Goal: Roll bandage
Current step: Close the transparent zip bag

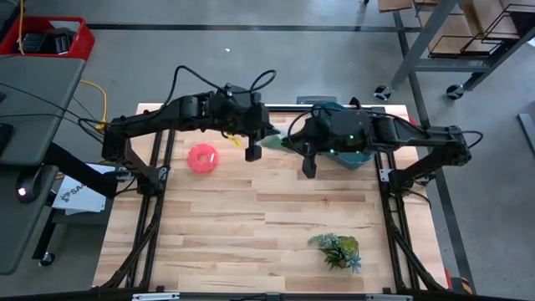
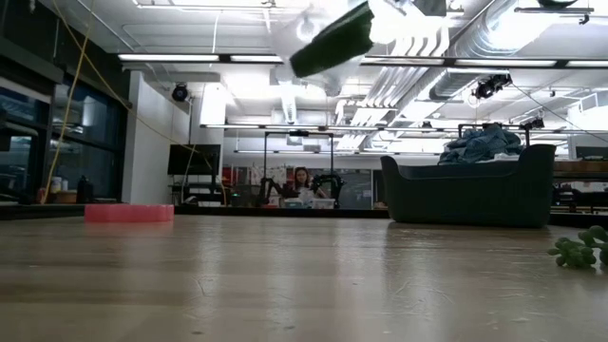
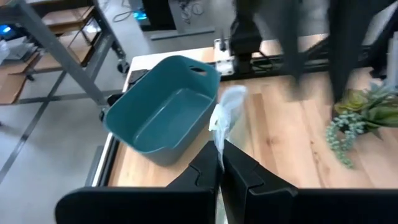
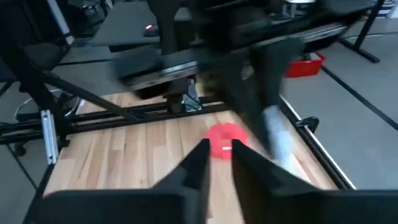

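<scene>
Now I see the left gripper [image 3: 219,163] clenched on a pale clear plastic bag [image 3: 225,115] just beside the teal tub [image 1: 355,155]; the right gripper [image 4: 219,151] hovers near that tub, fingers slightly parted, holding nothing; the green bandage [image 2: 332,43] hangs in the air beside it, above the table [image 1: 259,226].

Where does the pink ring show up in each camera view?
High view: pink ring left of centre, on the table.
Low view: far left, seen edge-on on the table.
Left wrist view: not in it.
Right wrist view: middle of the picture.
Shared landmark: the wooden table.
</scene>
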